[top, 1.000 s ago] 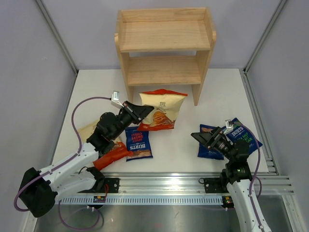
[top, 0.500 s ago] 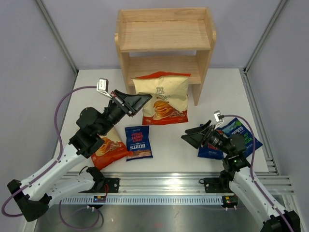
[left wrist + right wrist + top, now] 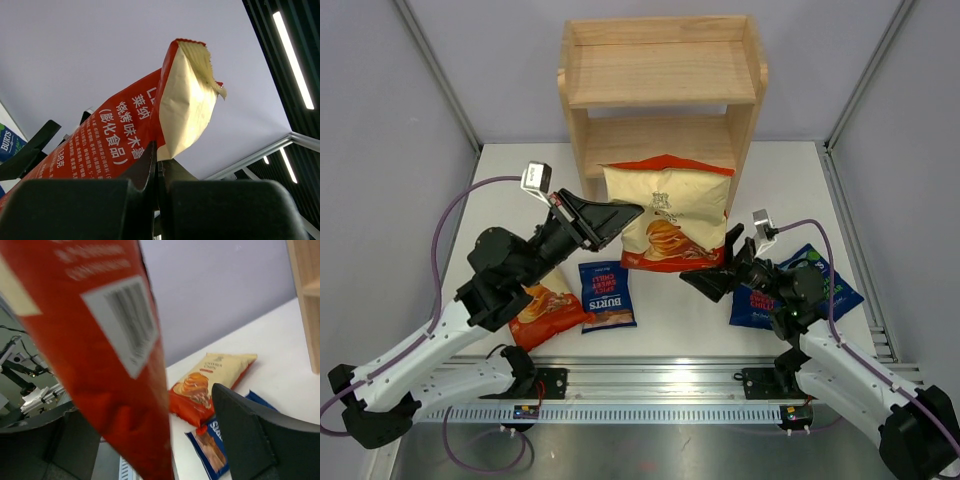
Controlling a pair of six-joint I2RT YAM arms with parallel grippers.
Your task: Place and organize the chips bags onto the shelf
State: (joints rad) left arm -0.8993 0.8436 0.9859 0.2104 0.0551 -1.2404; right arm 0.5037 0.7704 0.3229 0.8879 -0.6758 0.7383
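- Large chips bag (image 3: 670,212): glossy, with a cream face, an orange-red crimped top and base, and a picture of crisps. Its back is red with white print and a barcode. It hangs upright, lifted off the counter (image 3: 770,180), in front of the lower tier of the light wooden shelf (image 3: 660,75).
- Left tool (image 3: 625,213): fingers pinched together on the bag's left edge.
- Right tool (image 3: 712,262): jaws spread wide on either side of the bag's lower right corner. Whether they touch it cannot be told.
- Second large bag (image 3: 548,305): same colours, flat on the counter, partly under the left arm.
- Blue BURTS bag (image 3: 606,292): flat, just beside the second large bag.
- Third BURTS bag (image 3: 758,308) and green-lettered BURTS bag (image 3: 835,285): side by side at the right, partly hidden by the right arm.
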